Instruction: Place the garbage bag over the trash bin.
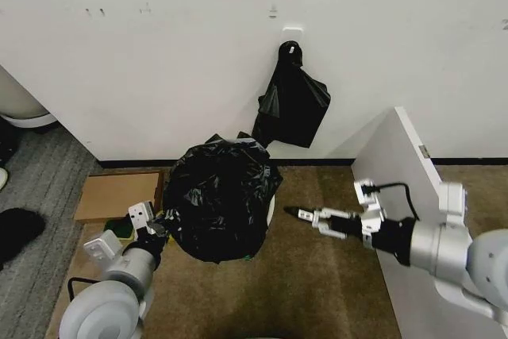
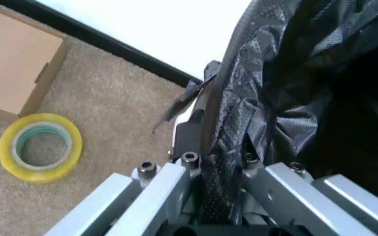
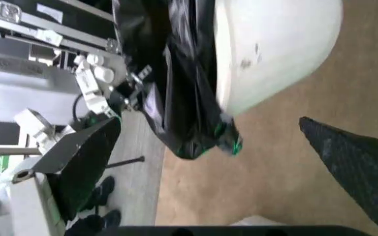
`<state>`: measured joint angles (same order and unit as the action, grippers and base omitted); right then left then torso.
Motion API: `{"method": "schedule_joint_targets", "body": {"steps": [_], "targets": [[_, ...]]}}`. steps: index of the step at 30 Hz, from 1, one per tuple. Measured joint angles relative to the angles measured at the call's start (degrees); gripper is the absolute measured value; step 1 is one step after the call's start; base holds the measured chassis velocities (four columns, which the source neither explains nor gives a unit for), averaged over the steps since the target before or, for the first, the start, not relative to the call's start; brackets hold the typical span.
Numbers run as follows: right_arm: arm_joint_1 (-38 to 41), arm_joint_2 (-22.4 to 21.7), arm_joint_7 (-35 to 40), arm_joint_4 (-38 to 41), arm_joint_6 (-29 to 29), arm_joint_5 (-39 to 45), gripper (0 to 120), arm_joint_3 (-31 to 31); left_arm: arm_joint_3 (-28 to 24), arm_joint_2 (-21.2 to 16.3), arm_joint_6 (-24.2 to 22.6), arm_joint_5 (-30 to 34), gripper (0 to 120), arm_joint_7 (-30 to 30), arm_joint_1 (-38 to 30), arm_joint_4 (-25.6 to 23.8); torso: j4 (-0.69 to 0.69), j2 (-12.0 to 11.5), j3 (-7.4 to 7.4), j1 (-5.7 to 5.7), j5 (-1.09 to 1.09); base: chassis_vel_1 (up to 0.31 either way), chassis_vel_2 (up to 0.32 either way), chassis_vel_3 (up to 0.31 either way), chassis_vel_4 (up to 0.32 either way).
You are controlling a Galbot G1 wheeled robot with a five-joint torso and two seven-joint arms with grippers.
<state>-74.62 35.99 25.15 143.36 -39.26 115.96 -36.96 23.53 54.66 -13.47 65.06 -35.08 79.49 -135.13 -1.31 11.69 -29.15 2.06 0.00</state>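
The garbage bag, glossy black and crinkled, is draped over the trash bin, of which a sliver of cream-white side shows at the right. In the right wrist view the bin's lower wall is bare below the bag's hem. My left gripper is at the bag's left side, shut on a fold of the plastic that runs between its fingers. My right gripper hovers above the carpet just right of the bin, apart from it, pointing toward it.
A smaller black bag bundle hangs from a wall hook behind the bin. A flat cardboard box and a yellow tape roll lie on the carpet to the left. A white panel stands at the right.
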Motion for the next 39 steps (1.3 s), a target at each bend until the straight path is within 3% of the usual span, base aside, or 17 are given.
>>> {"method": "schedule_joint_targets", "body": {"steps": [2,8,12,25,26,31,37,39], "targets": [[0.17,0.67,0.05,0.00,0.00,-1.47,100,1.72,-0.19,0.12,0.01,-0.09,0,-0.02,-0.07,-0.09,0.00,0.00,0.00,0.00,0.00,0.000,0.000,0.000,0.000],[6.79,3.60,0.28,0.00,2.60,-12.14,100,17.60,-0.83,-0.02,0.02,-0.28,0,-0.11,-0.31,-0.72,0.01,0.00,0.00,0.01,-0.01,0.000,0.000,0.000,0.000],[9.49,4.55,0.55,-0.01,3.68,-14.14,98,21.07,-1.14,-0.27,0.02,-0.29,0,-0.11,-0.60,-0.82,0.01,0.00,0.00,0.01,0.00,0.000,0.000,0.000,0.000],[10.54,4.44,1.69,-0.06,3.95,-14.30,74,21.64,-1.97,-0.08,-0.09,-1.12,0,0.00,-0.91,-0.38,-0.01,0.00,0.00,0.01,0.00,0.000,0.000,0.000,0.000],[10.63,4.53,2.01,-0.07,3.90,-14.30,66,21.75,-1.99,-0.19,-0.13,-1.12,0,-0.02,-0.98,-0.40,-0.01,0.00,-0.01,0.01,0.00,0.000,0.000,0.000,0.000],[9.87,4.25,2.06,-0.09,3.75,-14.37,52,21.50,-2.03,-0.12,-0.14,-1.09,0,-0.02,-0.93,-0.43,-0.01,0.00,-0.01,0.01,0.00,0.000,0.000,0.000,0.000],[9.47,4.34,2.33,-0.11,3.73,-14.89,25,21.47,-2.10,-0.05,-0.16,-1.02,0,-0.11,-1.21,-0.44,0.00,0.00,-0.01,0.01,0.00,0.000,0.000,0.000,0.000],[9.33,4.35,2.34,-0.11,3.73,-15.03,23,21.44,-2.08,-0.01,-0.16,-1.01,0,-0.12,-1.21,-0.45,-0.01,0.00,-0.01,0.01,0.00,0.000,0.000,0.000,0.000]]}}
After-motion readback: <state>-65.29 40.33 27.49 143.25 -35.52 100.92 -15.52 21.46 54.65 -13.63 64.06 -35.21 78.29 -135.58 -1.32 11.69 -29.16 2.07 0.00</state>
